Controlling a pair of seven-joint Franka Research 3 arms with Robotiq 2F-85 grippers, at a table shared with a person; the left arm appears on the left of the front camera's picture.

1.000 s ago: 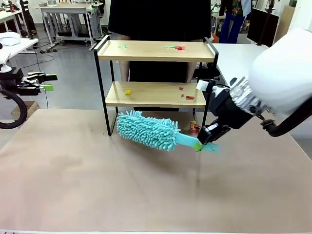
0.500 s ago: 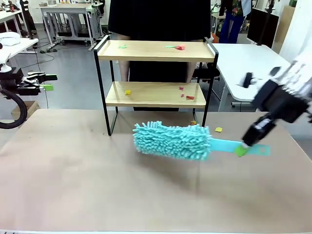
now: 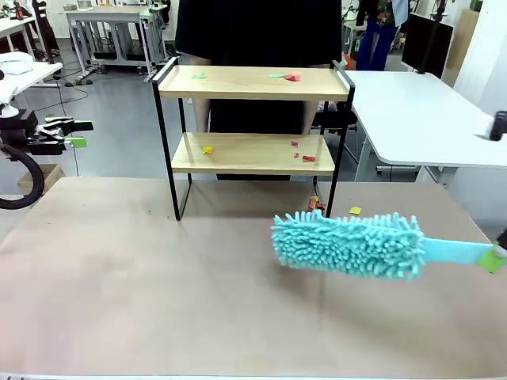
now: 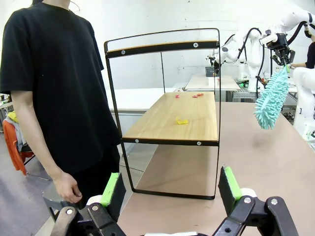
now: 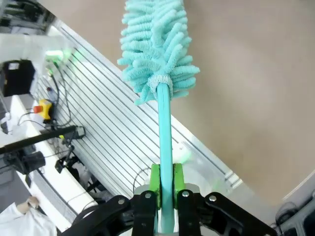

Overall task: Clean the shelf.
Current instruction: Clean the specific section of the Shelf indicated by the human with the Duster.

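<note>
The shelf [image 3: 253, 84] stands at the table's far side; small red, green and yellow scraps lie on its top and lower board [image 3: 238, 154]. A fluffy teal duster [image 3: 348, 244] hovers low over the table, right of the shelf's front. My right gripper [image 3: 496, 259], at the picture's right edge, is shut on the duster's flat handle [image 5: 165, 147]. My left gripper [image 3: 73, 133] is off the table's left side and open with nothing in it [image 4: 170, 187]. The left wrist view shows the shelf [image 4: 182, 118] side-on and the duster [image 4: 271, 98] hanging beyond it.
A person in a black shirt [image 3: 257, 32] stands right behind the shelf, one hand [image 4: 69, 187] hanging down. A few scraps [image 3: 318, 205] lie on the brown table [image 3: 158, 293] by the shelf's right front leg. A white table [image 3: 420, 119] stands at the back right.
My right gripper has swung the duster to the right, from the shelf's foot out toward the table's right edge. The left arm has not moved.
</note>
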